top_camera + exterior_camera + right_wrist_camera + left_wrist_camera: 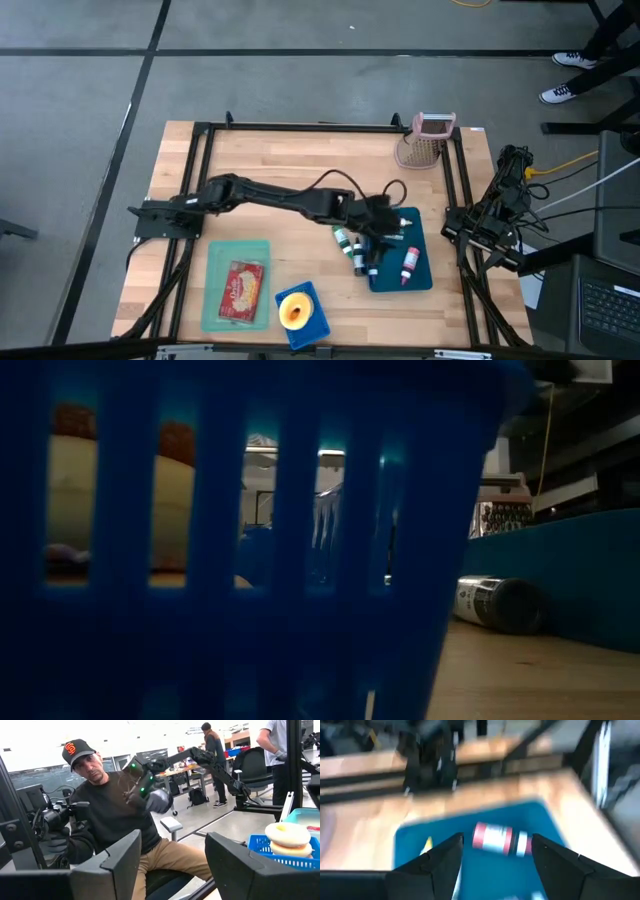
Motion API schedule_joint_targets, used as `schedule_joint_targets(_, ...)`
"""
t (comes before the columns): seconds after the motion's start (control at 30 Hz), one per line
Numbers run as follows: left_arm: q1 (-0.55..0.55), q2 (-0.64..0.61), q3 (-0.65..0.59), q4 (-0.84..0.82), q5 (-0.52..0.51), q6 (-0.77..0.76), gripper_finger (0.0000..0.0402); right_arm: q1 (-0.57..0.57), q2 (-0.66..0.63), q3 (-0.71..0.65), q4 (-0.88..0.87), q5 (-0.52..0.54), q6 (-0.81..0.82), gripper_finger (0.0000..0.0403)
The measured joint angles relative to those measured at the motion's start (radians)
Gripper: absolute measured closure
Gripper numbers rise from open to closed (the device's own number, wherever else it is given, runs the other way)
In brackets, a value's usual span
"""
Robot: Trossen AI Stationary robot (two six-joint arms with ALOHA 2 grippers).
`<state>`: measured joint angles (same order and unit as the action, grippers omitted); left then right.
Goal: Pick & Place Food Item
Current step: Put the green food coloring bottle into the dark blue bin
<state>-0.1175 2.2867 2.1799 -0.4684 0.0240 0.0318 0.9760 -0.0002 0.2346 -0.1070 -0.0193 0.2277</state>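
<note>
Left end effector (385,232) hovers with fingers spread over the blue tray (420,272) at the counter's (290,160) four o'clock, gripping nothing. A pink bottle (409,264) lies in the tray beneath it; more bottles (350,246) lie at the tray's nine o'clock edge. Right end effector (172,865) waits parked at three o'clock, fingers apart, empty.

A small pink-and-white bottle (409,264) lies on its side in the blue tray (425,277) near the table's right edge. In the blurred left wrist view it seems to have a pink body, white label and white cap.
</note>
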Motion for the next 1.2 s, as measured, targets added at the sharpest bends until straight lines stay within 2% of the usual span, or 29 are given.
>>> schedule_joint_targets(0.2,-0.052,-0.034,-0.001,-0.357,-0.201,0.156,0.0184,0.000,0.000,0.000,-0.001,0.000,-0.009,0.0186)
schedule_joint_targets(0.43,-0.109,-0.028,-0.001,-0.555,-0.224,0.224,0.0183,0.000,0.000,0.000,0.000,0.003,-0.011,0.0186)
schedule_joint_targets(0.73,-0.141,-0.011,-0.001,-0.601,-0.276,0.367,0.0182,0.000,0.000,0.000,0.000,0.004,-0.012,0.0186)
schedule_joint_targets(1.2,-0.065,0.108,0.000,-0.618,-0.298,0.488,0.0183,0.000,0.000,0.000,0.001,0.003,-0.012,0.0186)
